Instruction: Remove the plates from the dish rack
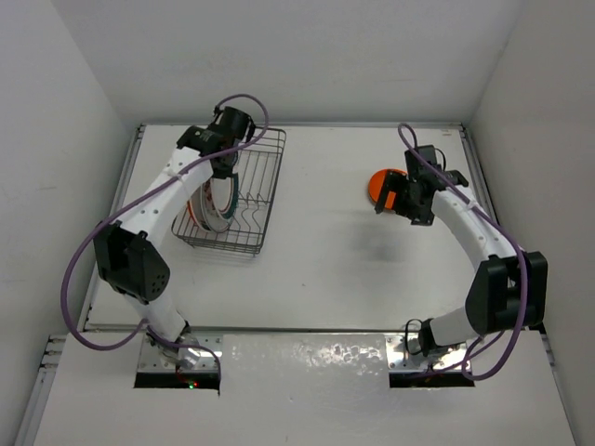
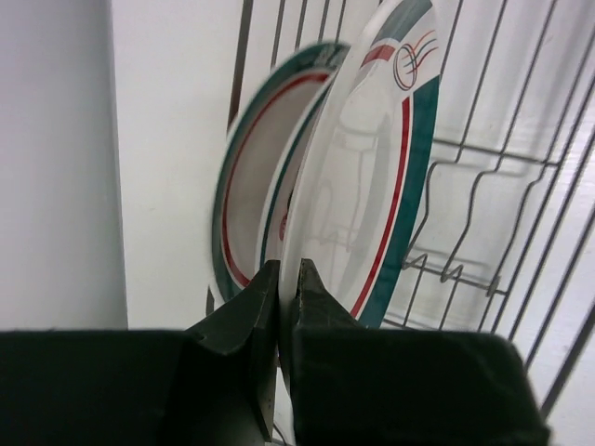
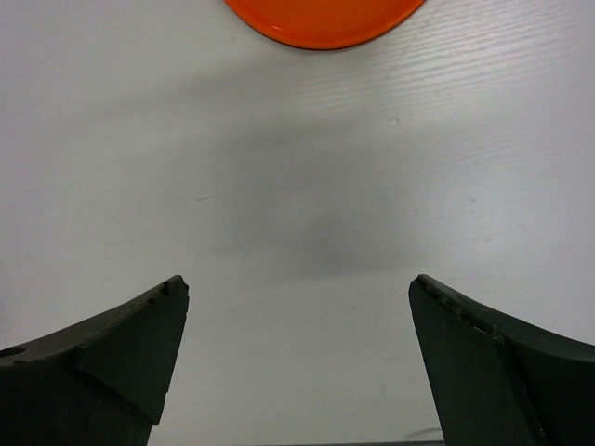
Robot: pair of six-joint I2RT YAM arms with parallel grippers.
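The dish rack [image 1: 253, 209], a dark wire basket, stands at the back left of the table, and its wires [image 2: 483, 190] fill the right of the left wrist view. Upright plates [image 1: 214, 203] lean in its left half. The nearer one is white with a teal-and-red rim [image 2: 367, 177]; a similar plate [image 2: 249, 177] stands just behind it. My left gripper [image 2: 287, 277] reaches down into the rack and is shut on the nearer plate's rim. A small orange plate [image 1: 380, 182] [image 3: 321, 20] lies flat on the table at the right. My right gripper [image 3: 297, 282] [image 1: 387, 201] hovers open just in front of it, holding nothing.
White walls enclose the table on the left, back and right; the left wall [image 2: 56, 158] is close beside the rack. Bare white tabletop [image 1: 325, 251] lies between the rack and the orange plate.
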